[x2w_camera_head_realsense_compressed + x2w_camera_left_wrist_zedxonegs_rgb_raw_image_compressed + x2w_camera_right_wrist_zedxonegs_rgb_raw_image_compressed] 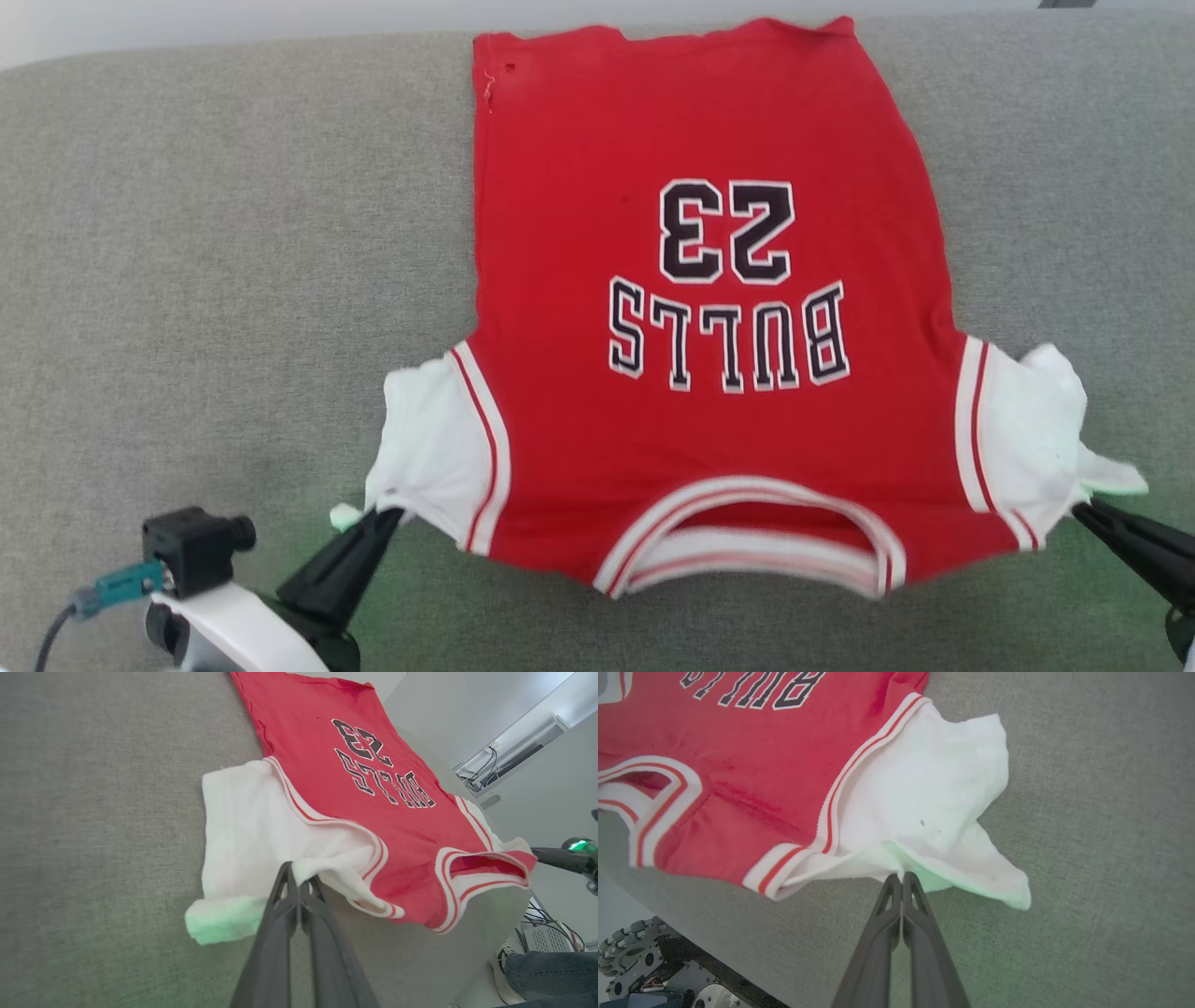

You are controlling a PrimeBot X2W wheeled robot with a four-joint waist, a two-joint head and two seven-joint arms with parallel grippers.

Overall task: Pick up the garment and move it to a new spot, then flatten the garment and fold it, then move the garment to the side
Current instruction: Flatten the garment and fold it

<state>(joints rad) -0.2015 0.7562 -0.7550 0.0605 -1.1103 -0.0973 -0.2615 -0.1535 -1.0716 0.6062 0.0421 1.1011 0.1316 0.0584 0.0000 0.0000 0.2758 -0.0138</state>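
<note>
- A grey cushion (187,233) lay beneath; a person's leg (546,970) sat lower right in the left wrist view.
- The garment (709,280) lay spread at centre frame, collar toward the bottom.
- The left gripper (385,515) pinched its lower-left sleeve, the right gripper (1083,509) the lower-right.

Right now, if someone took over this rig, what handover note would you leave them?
Left gripper: shut on the edge of the jersey, at its white left sleeve.
Right gripper: shut on the edge of the right sleeve.
Jersey: spread print-up on the grey cushion, collar nearest the robot, both sleeves rumpled.
Done: body laid out mostly flat.
Left: smooth the sleeves, fold, move it aside.
</note>
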